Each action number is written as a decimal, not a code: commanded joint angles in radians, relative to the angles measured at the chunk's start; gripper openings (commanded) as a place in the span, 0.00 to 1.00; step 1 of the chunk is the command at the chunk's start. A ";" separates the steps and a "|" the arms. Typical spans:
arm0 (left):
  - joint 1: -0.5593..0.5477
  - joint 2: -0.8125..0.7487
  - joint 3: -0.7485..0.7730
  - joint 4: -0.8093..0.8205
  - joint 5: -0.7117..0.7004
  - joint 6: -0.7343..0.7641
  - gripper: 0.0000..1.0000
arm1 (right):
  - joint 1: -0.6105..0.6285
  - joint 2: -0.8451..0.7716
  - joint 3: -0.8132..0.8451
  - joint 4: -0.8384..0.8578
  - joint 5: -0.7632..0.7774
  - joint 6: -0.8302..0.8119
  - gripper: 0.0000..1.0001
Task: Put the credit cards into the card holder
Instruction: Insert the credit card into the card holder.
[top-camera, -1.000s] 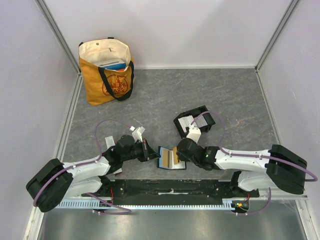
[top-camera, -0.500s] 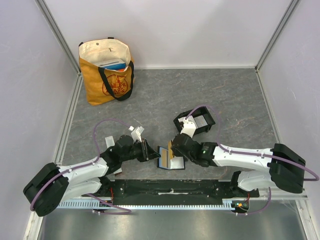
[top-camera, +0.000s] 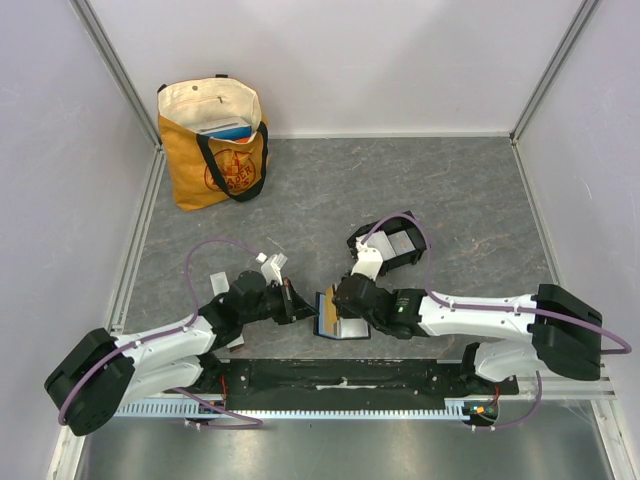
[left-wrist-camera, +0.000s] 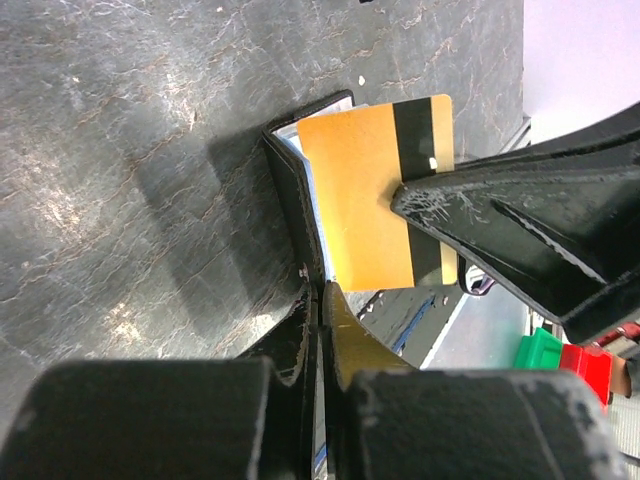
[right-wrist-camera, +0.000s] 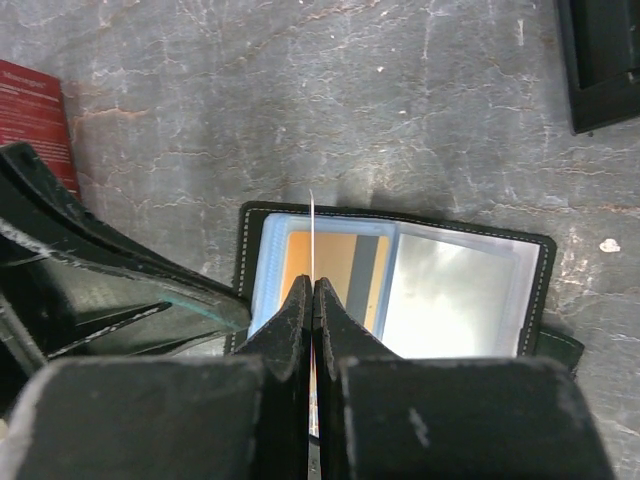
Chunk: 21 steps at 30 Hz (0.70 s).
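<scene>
An orange-gold credit card (left-wrist-camera: 375, 190) with a dark stripe stands on edge above the open black wallet (top-camera: 350, 325). My right gripper (right-wrist-camera: 312, 285) is shut on it, and that view shows it as a thin line (right-wrist-camera: 312, 215). My left gripper (left-wrist-camera: 322, 290) is shut on the wallet's left flap (left-wrist-camera: 290, 200), close beside the right fingers (left-wrist-camera: 500, 230). The wallet's clear sleeve (right-wrist-camera: 450, 290) shows an orange patch; reflection or second card, I cannot tell. The card holder (top-camera: 358, 240) is the wallet; a black tray sits just beyond the right wrist.
A yellow tote bag (top-camera: 212, 140) stands at the back left corner. A red printed sheet (right-wrist-camera: 30, 120) lies on the table by my left fingers. Grey walls close in the table on three sides. Purple cables loop over both arms.
My right gripper has moved left with the orange card, now on edge over the wallet's left half. The left gripper stays at the wallet's left flap.
</scene>
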 joint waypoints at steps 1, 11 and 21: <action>-0.001 0.000 0.009 0.005 -0.018 0.000 0.02 | 0.034 -0.005 0.066 0.013 0.120 0.050 0.00; -0.003 -0.036 -0.013 -0.004 -0.053 -0.046 0.02 | 0.115 0.064 0.140 -0.080 0.275 0.113 0.00; -0.010 -0.045 -0.015 -0.004 -0.064 -0.061 0.02 | 0.157 0.120 0.186 -0.151 0.357 0.147 0.00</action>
